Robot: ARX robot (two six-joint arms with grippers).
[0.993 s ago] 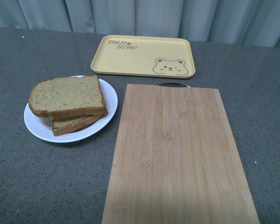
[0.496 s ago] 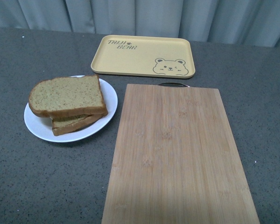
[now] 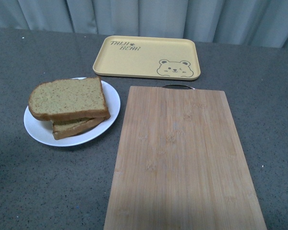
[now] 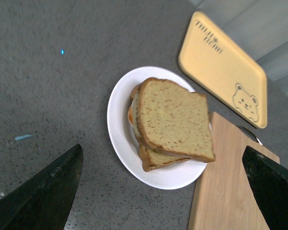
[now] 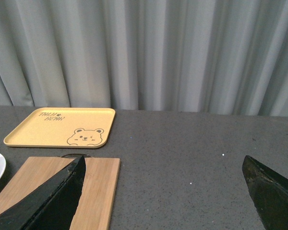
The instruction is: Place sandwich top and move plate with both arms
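You can read one piece of lettering, printed in dark capitals in a corner of the yellow tray (image 3: pixel 144 57). It runs over two lines: the lower word reads "BEAR", and the upper word looks like "TAIJI", though you cannot be sure of every letter. A small paw mark follows the upper word. The same lettering shows on the tray in both wrist views, turned at an angle in the left one and smaller in the right one.

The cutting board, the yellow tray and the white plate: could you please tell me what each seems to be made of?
The cutting board looks like bamboo with a matt finish: pale strips with node marks. The tray seems to be moulded plastic or similar, smooth and matt, with a printed bear. The plate is smooth plain white, probably ceramic, though melamine is possible.
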